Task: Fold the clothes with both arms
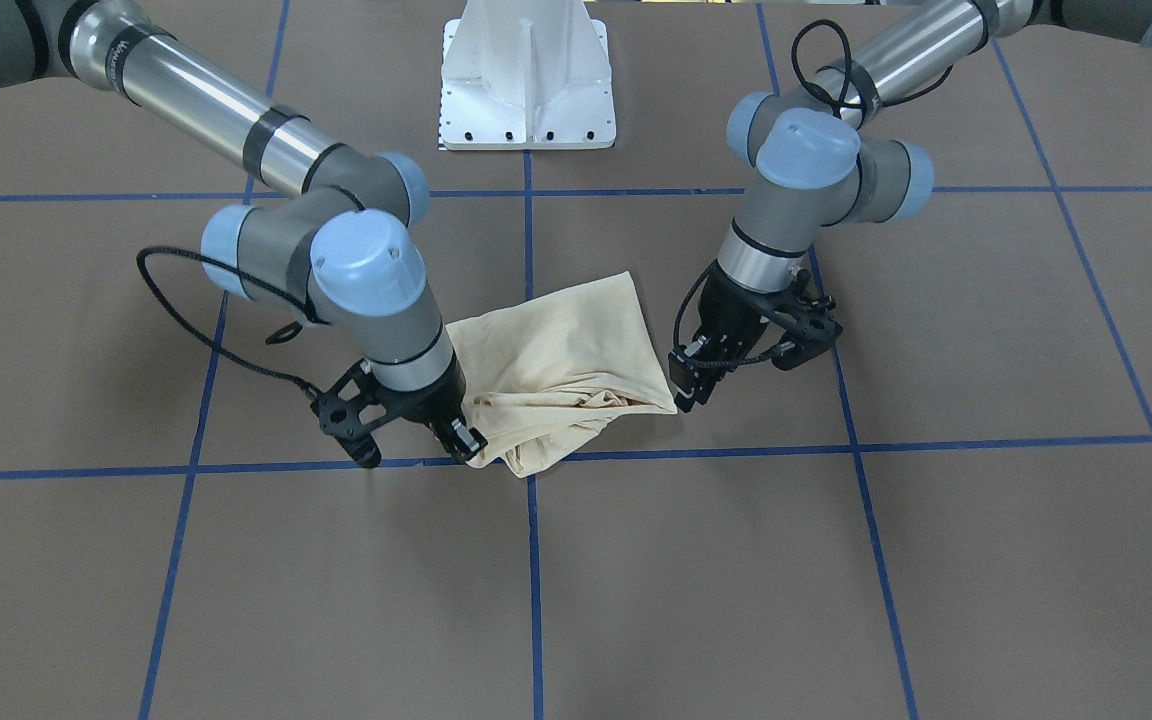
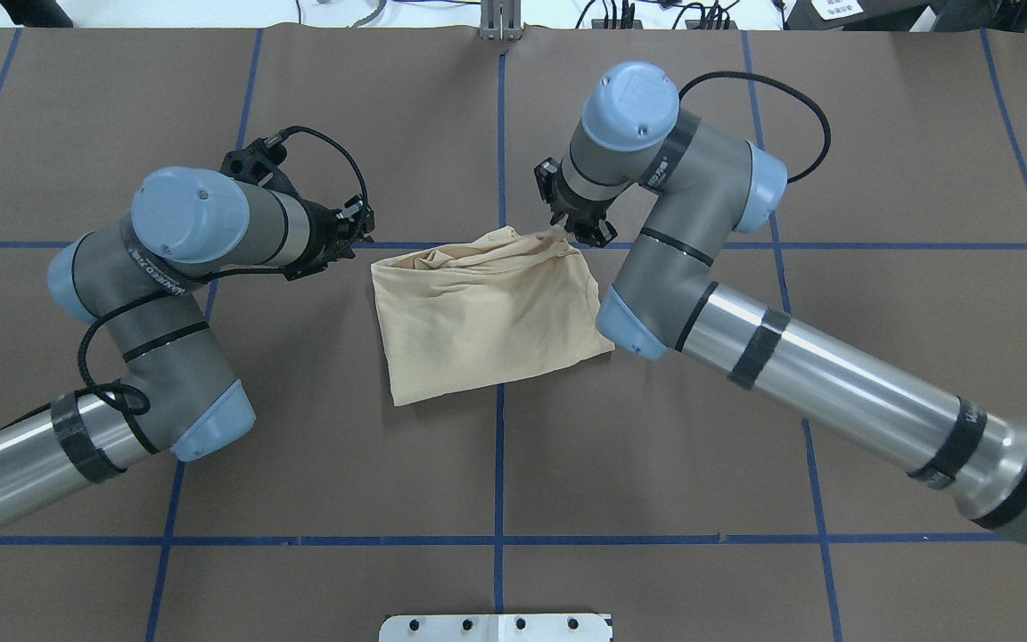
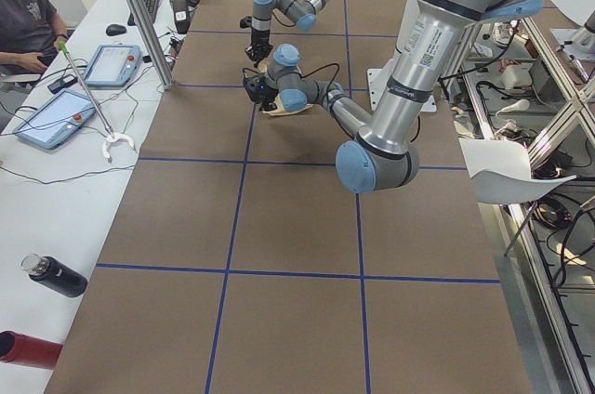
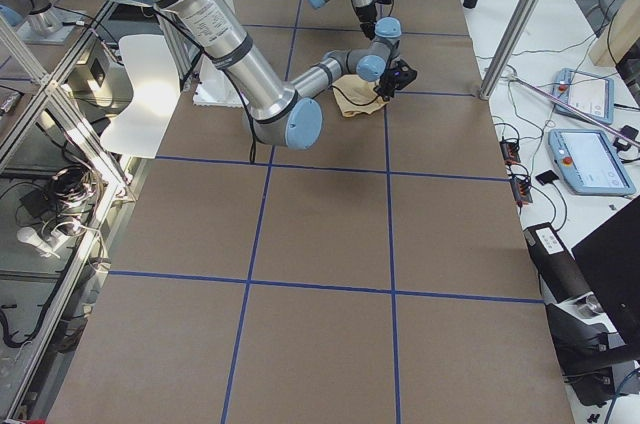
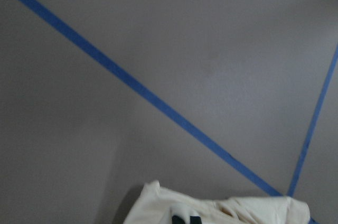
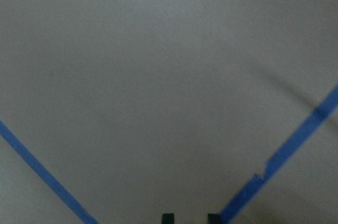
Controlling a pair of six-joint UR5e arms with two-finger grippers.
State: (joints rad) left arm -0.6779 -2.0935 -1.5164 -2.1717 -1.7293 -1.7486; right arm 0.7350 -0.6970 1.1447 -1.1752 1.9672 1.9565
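We judge a late fold in hand: the shirt [image 2: 487, 312] lies as a compact, roughly square packet at the middle of the worktop [image 2: 299, 464], smooth toward the robot, its far edge bunched, the print hidden. The right pincer [image 1: 464, 440] touches the far right corner, fingertips [image 6: 168, 217] narrowly apart with only worktop between. The left pincer [image 1: 688, 388] sits at the far left corner; we cannot tell whether it grips. Next, we think, both open and draw away from those corners to the sides.
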